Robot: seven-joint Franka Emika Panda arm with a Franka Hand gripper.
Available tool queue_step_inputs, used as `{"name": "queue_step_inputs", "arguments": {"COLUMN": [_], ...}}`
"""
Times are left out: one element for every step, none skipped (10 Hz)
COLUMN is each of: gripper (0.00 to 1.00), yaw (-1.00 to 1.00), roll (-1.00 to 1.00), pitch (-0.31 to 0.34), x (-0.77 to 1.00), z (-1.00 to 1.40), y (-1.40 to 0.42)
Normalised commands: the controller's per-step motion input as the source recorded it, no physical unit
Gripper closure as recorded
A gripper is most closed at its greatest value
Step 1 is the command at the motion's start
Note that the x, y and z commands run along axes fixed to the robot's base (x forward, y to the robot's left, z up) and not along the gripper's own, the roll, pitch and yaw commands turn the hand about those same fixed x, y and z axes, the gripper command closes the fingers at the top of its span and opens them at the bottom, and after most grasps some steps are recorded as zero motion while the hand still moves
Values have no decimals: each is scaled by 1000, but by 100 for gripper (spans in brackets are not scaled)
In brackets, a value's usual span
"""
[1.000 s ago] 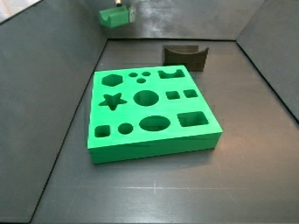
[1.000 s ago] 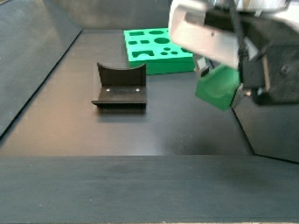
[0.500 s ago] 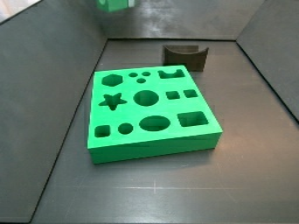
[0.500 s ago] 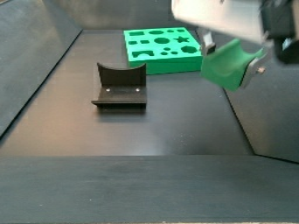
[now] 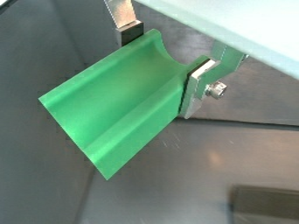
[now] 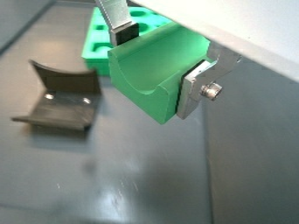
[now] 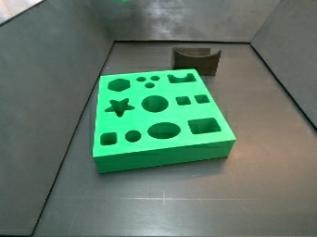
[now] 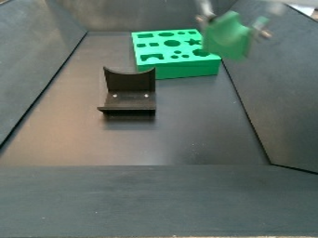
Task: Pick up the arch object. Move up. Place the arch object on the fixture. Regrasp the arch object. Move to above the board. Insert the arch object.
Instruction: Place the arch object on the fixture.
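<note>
My gripper (image 5: 163, 59) is shut on the arch object (image 5: 117, 105), a bright green block with a curved notch, held between the two silver fingers (image 5: 198, 87). Both wrist views show this grip (image 6: 162, 61). In a side view the arch object (image 8: 230, 35) hangs high above the floor, near the board's right edge. The board (image 7: 161, 116) lies flat on the floor, also seen in the side view from the front (image 8: 174, 51). The dark fixture (image 7: 198, 58) stands behind the board and is empty (image 8: 126, 90). The gripper is out of the side view that looks along the board.
Grey walls enclose the dark floor on all sides (image 7: 50, 111). In a wrist view the fixture (image 6: 59, 101) lies left of the held piece and a corner of the board (image 6: 100, 44) behind it.
The gripper has risen with the arch object. It has left the top of one side view and climbed to the top right of the other.
</note>
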Motion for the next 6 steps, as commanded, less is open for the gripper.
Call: {"name": "queue_step_inputs", "arguments": {"gripper": [100, 100, 100, 100, 100, 100], "yaw": [1000, 1000, 1000, 1000, 1000, 1000], "roll": [0, -7, -11, -22, -29, -52], "pitch": [-85, -82, -80, -69, -60, -44], "x": [1000, 1000, 1000, 1000, 1000, 1000], "z": [121, 99, 89, 71, 63, 41], "y": [-940, -852, -798, -673, -611, -482]}}
